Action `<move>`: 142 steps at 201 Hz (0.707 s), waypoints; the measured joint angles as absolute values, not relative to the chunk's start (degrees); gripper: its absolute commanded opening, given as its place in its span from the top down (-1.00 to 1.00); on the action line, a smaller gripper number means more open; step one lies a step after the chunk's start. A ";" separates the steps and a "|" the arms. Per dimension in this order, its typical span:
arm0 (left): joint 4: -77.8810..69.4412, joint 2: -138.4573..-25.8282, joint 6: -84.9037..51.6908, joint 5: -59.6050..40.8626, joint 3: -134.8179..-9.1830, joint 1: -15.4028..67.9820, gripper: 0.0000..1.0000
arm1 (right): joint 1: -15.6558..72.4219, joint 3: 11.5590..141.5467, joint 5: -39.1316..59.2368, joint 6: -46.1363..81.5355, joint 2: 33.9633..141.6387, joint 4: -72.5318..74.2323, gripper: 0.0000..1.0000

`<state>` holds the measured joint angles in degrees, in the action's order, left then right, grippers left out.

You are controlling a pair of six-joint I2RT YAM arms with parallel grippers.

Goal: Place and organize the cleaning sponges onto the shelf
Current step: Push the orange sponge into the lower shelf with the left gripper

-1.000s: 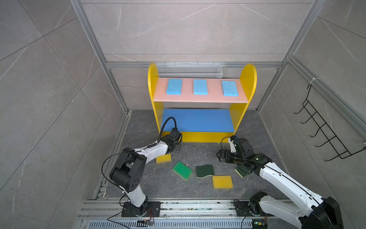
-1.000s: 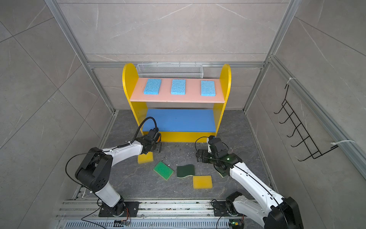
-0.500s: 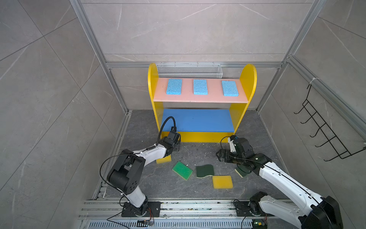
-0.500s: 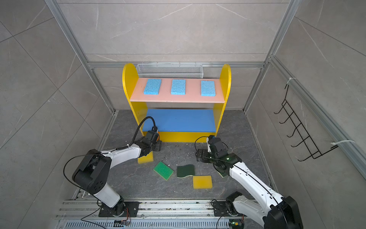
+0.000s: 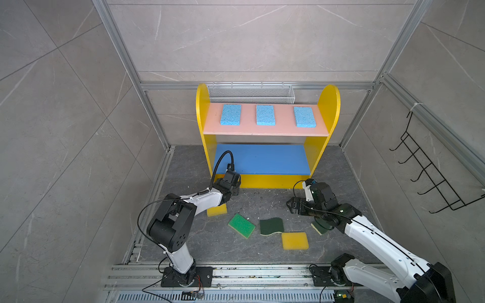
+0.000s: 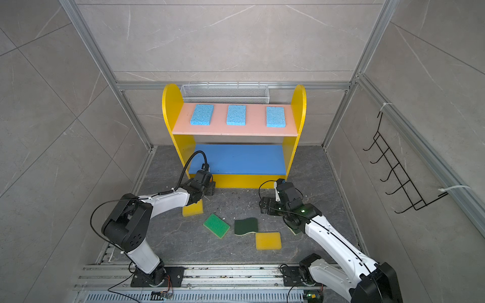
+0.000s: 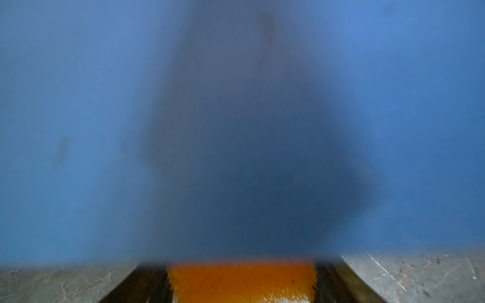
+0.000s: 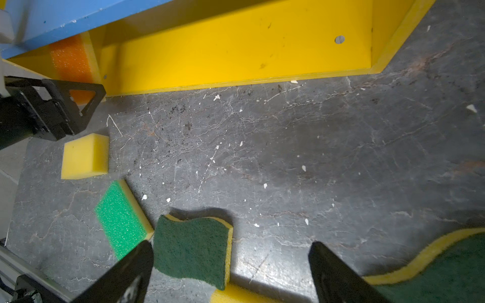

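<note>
Three light blue sponges (image 6: 236, 115) line the shelf's (image 6: 299, 105) pink top board (image 6: 252, 129), while a yellow sponge (image 6: 268, 240), a bright green sponge (image 6: 216, 225) and a dark green scourer (image 6: 246, 226) lie on the floor (image 6: 236, 200) in front.

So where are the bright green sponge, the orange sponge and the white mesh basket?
Bright green rectangular foam sponge (image 5: 241, 225): in a top view, centre of green face.
Orange foam sponge (image 8: 68, 59): right wrist view, visible side face.
White wire mesh basket (image 5: 250, 92): in a top view, front mesh wall.

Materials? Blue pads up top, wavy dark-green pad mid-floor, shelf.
Blue pads: seemingly cellulose-type foam, pitted matte surface. Wavy dark-green pad: fibrous scouring layer over yellow foam, seen at its edge. Shelf: probably painted board, smooth, faintly glossy, with scuffs.
</note>
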<state>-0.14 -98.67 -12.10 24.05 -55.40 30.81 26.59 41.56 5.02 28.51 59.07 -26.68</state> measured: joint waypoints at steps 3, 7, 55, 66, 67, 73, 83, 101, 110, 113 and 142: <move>-0.32 -98.87 -12.10 24.12 -55.40 30.81 -0.46 | 26.59 41.56 5.02 28.51 59.07 -26.68 -0.89; -0.45 -99.15 -12.10 24.21 -55.44 30.81 -0.46 | 26.59 41.56 5.04 28.53 59.07 -26.68 -0.89; -3.75 -101.65 -12.01 24.99 -56.55 30.81 -0.46 | 26.59 41.56 5.43 28.56 58.92 -26.68 -0.89; -3.68 -102.21 -11.92 25.17 -57.34 30.81 -0.47 | 26.59 41.56 5.43 28.56 58.81 -26.70 -0.89; -3.70 -102.28 -11.92 25.19 -57.39 30.81 -0.47 | 26.59 41.56 5.43 28.56 58.78 -26.68 -0.89; -3.70 -102.65 -11.90 25.30 -57.91 30.79 -0.48 | 26.59 41.56 5.43 28.56 58.72 -26.70 -0.89; -3.73 -103.44 -11.90 25.50 -58.74 30.74 -0.51 | 26.59 41.56 5.43 28.56 58.65 -26.68 -0.89; -3.92 -104.47 -11.90 26.39 -59.55 30.70 -0.52 | 26.59 41.56 5.43 28.58 58.59 -26.70 -0.89; -3.99 -104.68 -11.84 26.79 -59.77 30.70 -0.51 | 26.59 41.56 5.45 28.58 58.59 -26.70 -0.89; -3.97 -104.77 -11.75 26.92 -59.88 30.68 -0.51 | 26.59 41.56 5.45 28.58 58.59 -26.70 -0.89; -4.19 -105.89 -11.64 28.16 -60.93 30.52 -0.55 | 26.59 41.56 5.67 28.58 58.61 -26.70 -0.89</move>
